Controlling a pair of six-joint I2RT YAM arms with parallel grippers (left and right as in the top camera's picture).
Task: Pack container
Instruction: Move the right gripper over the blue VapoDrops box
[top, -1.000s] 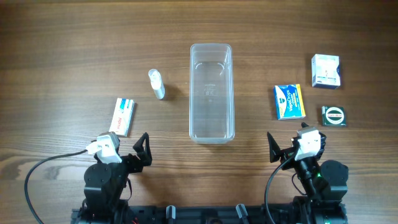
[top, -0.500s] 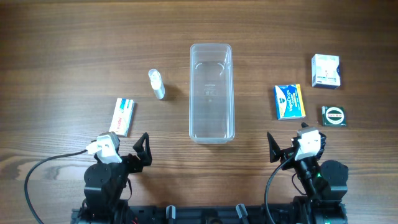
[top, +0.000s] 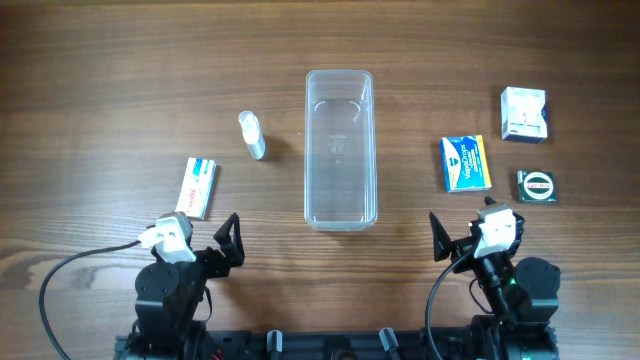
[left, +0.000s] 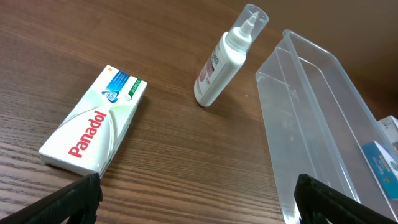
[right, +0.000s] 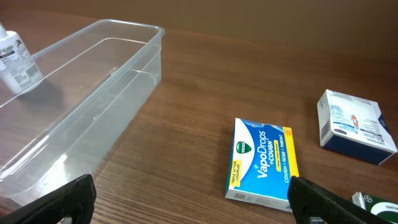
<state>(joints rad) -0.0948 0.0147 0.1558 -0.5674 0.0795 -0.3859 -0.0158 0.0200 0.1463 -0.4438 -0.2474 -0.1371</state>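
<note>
The clear plastic container stands empty at the table's middle, long side running front to back; it also shows in the left wrist view and the right wrist view. My left gripper is open and empty near the front edge, just in front of a white Panadol box. A small white bottle stands left of the container. My right gripper is open and empty, in front of a blue VapoDrops box.
A white box lies at the far right. A small dark green box lies below it, right of the VapoDrops box. Black cables curl at the front corners.
</note>
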